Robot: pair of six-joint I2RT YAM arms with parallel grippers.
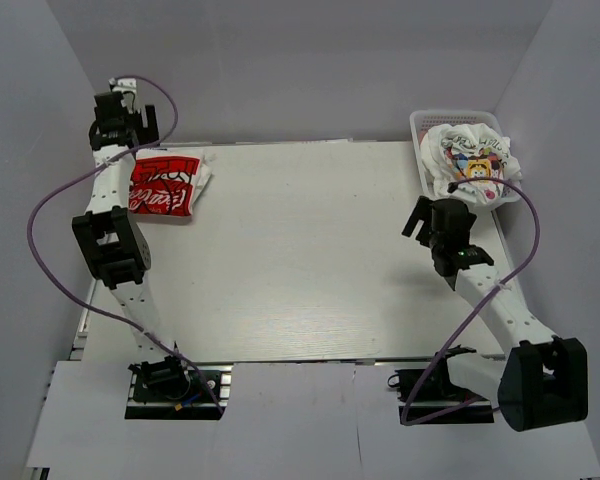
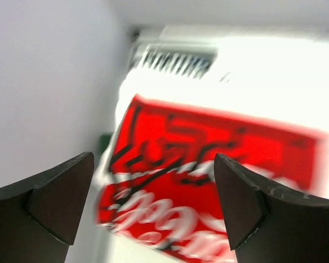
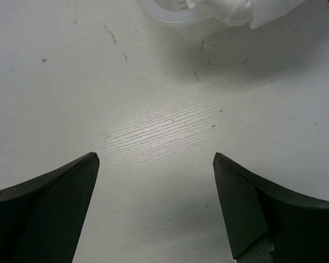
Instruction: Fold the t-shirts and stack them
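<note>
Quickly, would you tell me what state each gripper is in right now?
Left gripper: open, empty, above the folded red-print t-shirt.
Right gripper: open, empty, over the bare table.

Open tool (image 2: 153, 205) above blurred red-logo t-shirt (image 2: 208, 181)

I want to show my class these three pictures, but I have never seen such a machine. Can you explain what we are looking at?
Two robot arms stand at a white table. The overhead picture shows both; the other two come from cameras on each wrist. The left gripper hangs open above a folded t-shirt with a red logo. The right gripper is open over bare table, holding nothing. Crumpled t-shirts sit in a white basket at the far right corner.
</note>
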